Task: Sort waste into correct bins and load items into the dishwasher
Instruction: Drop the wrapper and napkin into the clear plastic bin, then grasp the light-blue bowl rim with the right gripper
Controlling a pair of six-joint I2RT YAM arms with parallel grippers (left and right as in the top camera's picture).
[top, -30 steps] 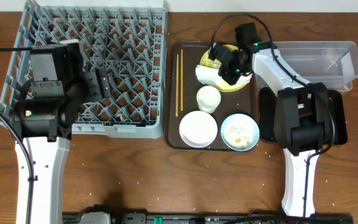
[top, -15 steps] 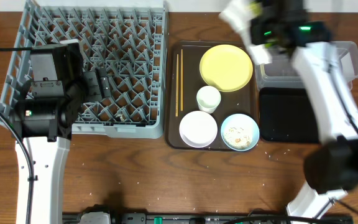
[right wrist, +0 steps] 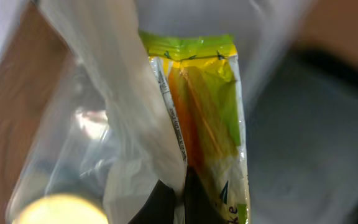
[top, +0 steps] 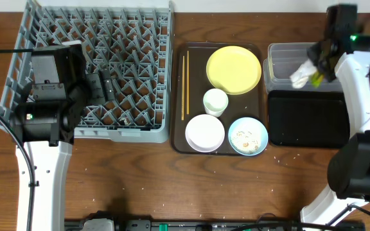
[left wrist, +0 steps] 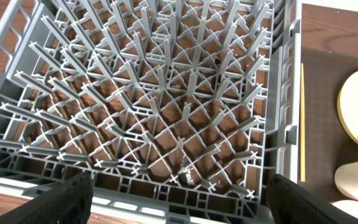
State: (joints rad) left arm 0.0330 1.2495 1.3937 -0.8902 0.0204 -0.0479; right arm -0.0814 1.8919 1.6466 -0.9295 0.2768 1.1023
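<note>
Print on the snack wrapper point(right wrist: 210, 124) is too blurred to read.

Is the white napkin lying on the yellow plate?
No, the yellow plate is bare, and the white napkin hangs with the wrapper from the right gripper over the clear tub.

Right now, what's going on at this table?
The right pincer holds a crumpled white paper napkin and a small yellow-green snack wrapper together above the clear plastic rectangular tub. The left pincer hangs open and empty over the grey plastic dish rack. The round yellow plate sits bare on the dark brown tray.
</note>
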